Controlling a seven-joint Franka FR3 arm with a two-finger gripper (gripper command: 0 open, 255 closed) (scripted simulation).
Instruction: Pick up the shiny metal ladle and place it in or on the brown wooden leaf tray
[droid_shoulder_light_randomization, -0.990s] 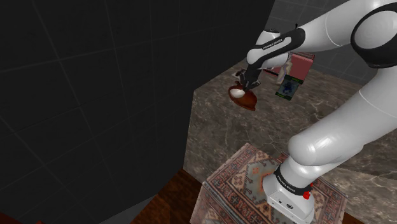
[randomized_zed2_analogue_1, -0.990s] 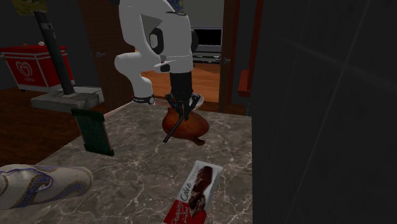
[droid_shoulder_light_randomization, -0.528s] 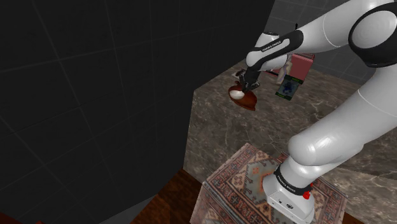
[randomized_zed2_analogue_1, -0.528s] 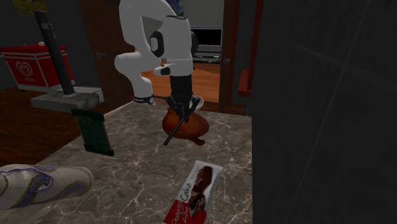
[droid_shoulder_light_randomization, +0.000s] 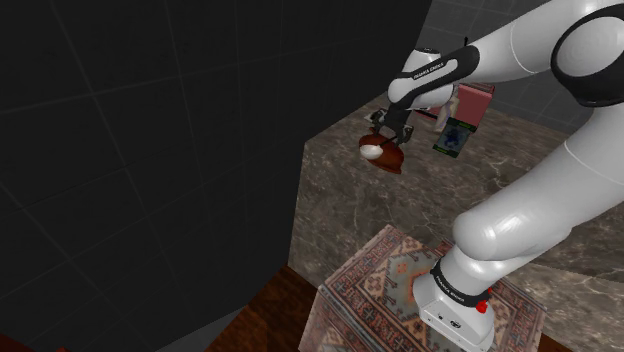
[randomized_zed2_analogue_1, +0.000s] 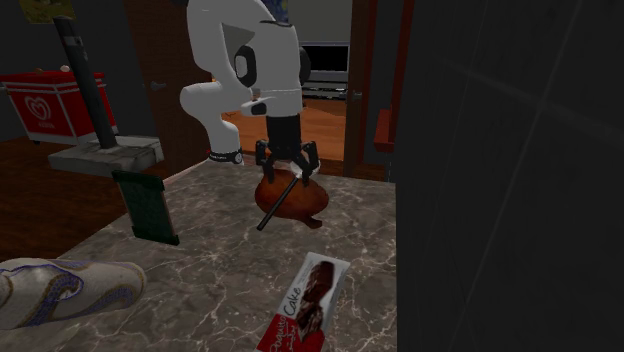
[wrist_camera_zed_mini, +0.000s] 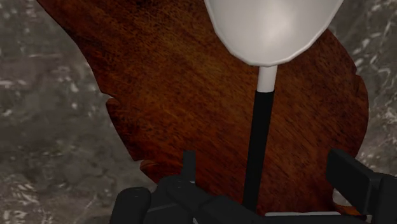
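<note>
Where the ladle lies on the brown leaf tray, its long axis runs from white bowl to black handle, which slants down toward the second exterior view's left, tip past the tray's rim. Gripper: just above the handle, fingers spread wide, holding nothing. Red-and-brown packet on marble counter: white script, illegible; red chest: white heart logo.
</note>
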